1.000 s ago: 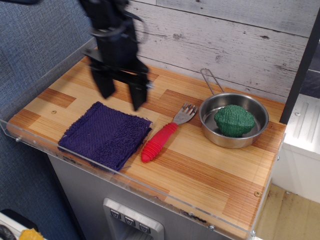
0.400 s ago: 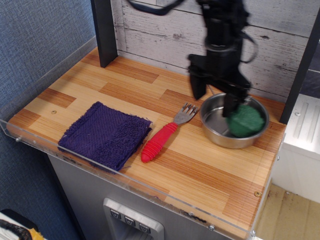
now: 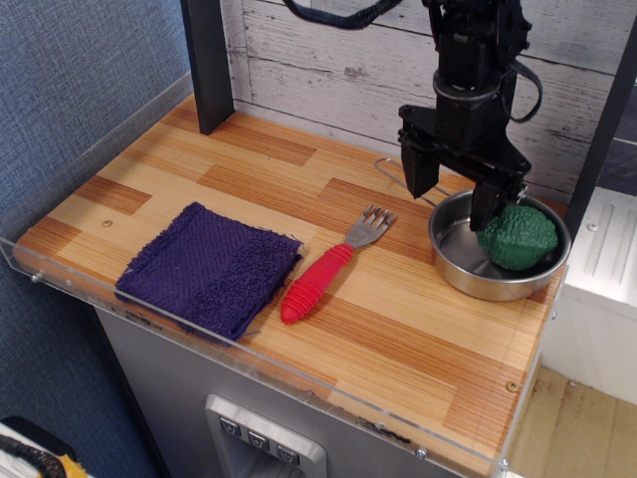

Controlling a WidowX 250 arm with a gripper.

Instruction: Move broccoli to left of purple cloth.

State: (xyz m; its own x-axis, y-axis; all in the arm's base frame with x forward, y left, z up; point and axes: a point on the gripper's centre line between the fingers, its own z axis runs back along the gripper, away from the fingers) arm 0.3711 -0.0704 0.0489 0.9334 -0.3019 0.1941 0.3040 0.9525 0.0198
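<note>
The scene was a striped wooden counter (image 3: 249,189) with a clear plastic lip, backed by a whitewashed plank wall. The black gripper (image 3: 453,189) hung with its fingers spread wide, pinching nothing; the finger (image 3: 488,206) nearer the counter's right end dipped into the steel pan (image 3: 468,281) and stood just beside the broccoli (image 3: 519,238), perhaps touching it, while the other finger stayed outside the pan's rim. The broccoli lay in the pan beyond that inner finger rather than between the two, well apart from the purple cloth (image 3: 209,269), with a red-handled fork (image 3: 328,269) lying between pan and cloth. Compared with the picture a moment earlier, the pan and broccoli sat further toward the right edge of the counter and the pan's wire handle was plainly visible to the left of the arm, which suggested the finger had shoved them along. The likely trouble was more of the same: with one finger outside, closing would probably catch the rim instead of the toy, and any further sideways push might carry the pan toward the counter's edge.
</note>
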